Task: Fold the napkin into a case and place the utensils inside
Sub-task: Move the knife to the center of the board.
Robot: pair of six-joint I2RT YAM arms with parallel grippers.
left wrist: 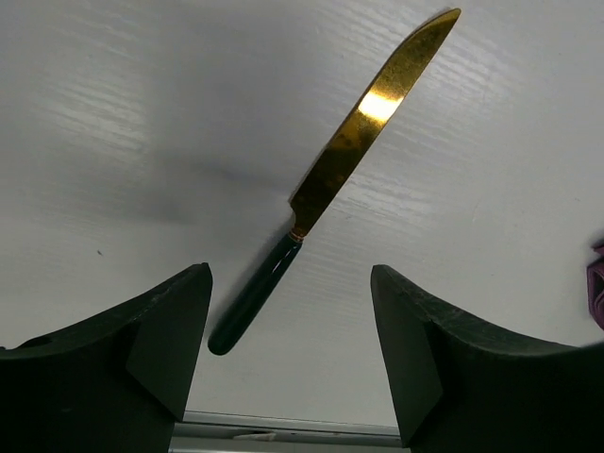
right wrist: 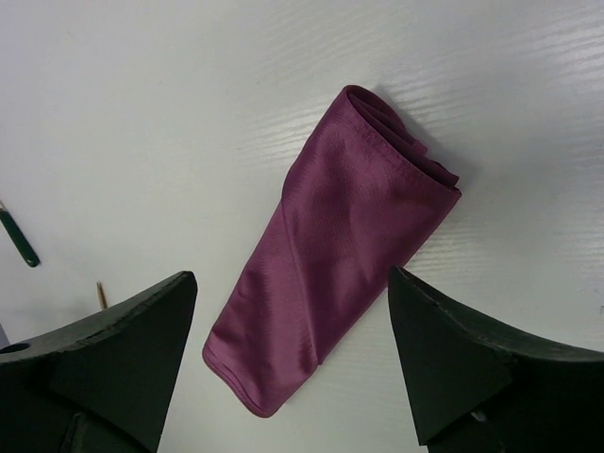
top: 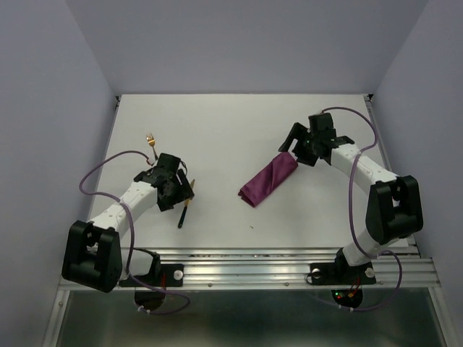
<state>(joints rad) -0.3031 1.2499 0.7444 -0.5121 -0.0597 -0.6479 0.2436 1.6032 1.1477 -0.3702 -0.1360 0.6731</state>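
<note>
The napkin lies folded as a narrow plum-purple case (top: 269, 180) on the white table, right of centre. My right gripper (top: 291, 150) is open and empty, hovering over the case's far-right end; in the right wrist view the case (right wrist: 330, 264) lies between the spread fingers of that gripper (right wrist: 293, 330). The knife (top: 183, 215) lies on the table at the left under my left gripper (top: 181, 194), which is open and empty. In the left wrist view the knife (left wrist: 326, 175) has its black handle end between the fingers of the gripper (left wrist: 291, 326), apart from both. The fork (top: 152, 142) lies behind the left arm, only its gold head and the start of its dark handle showing.
The table's front metal rail (top: 253, 262) runs along the near edge and shows in the left wrist view (left wrist: 283, 429). Grey walls enclose the table on three sides. A dark handle (right wrist: 19, 238) shows at the left edge of the right wrist view.
</note>
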